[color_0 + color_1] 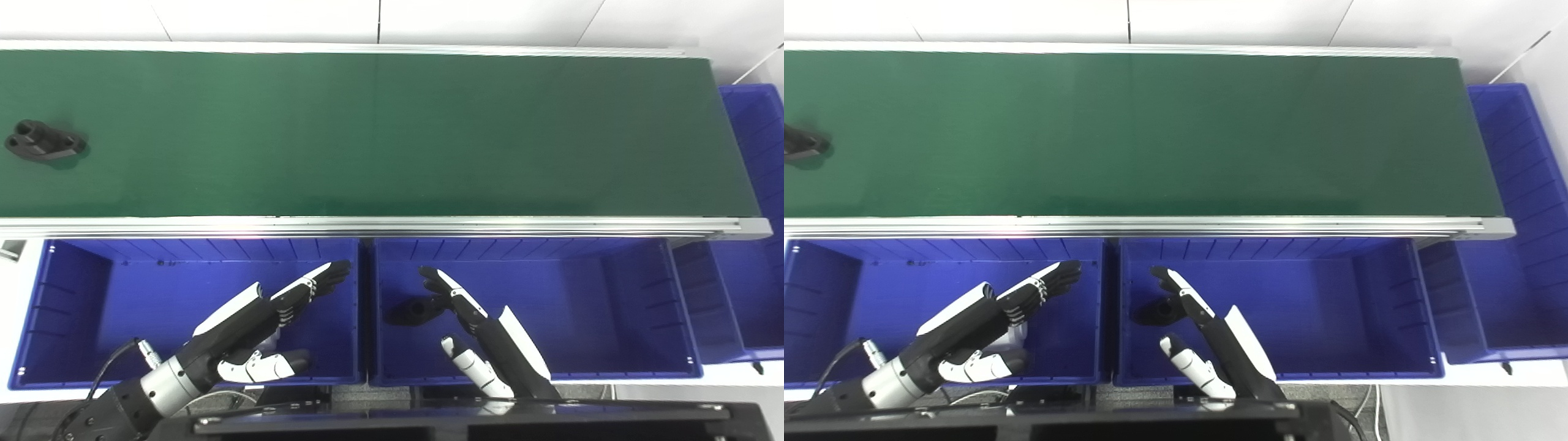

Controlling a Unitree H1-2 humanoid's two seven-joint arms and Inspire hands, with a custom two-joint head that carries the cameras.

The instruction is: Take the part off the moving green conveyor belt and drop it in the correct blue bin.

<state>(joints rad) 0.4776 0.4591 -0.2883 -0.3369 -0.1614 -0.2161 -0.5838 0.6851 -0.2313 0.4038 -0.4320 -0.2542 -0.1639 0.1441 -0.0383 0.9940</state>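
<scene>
At 9 o'clock on the belt (pixel 367 135), part (pixel 41 141) arriving; both robot hands, left (pixel 257 324) and right (pixel 484 334), open, empty, waiting over bins (pixel 61 306). Next: left reach, timed.

A dark part (pixel 801 146), cut off by the left edge, lies on the green conveyor belt (pixel 1151 135); both hands, left hand (pixel 986 331) and right hand (pixel 1206 337), hang with fingers spread over blue bins (pixel 1335 306), what may be another part (pixel 1156 313) beneath the right.

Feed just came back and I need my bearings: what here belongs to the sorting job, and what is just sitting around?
Belongs to the job:
- black part at the belt's far left
- green belt
- left bin and middle bin
- left hand and right hand, both open over the bins

Just sitting around:
- dark part already lying in the middle bin
- end bin past the belt's right end
</scene>
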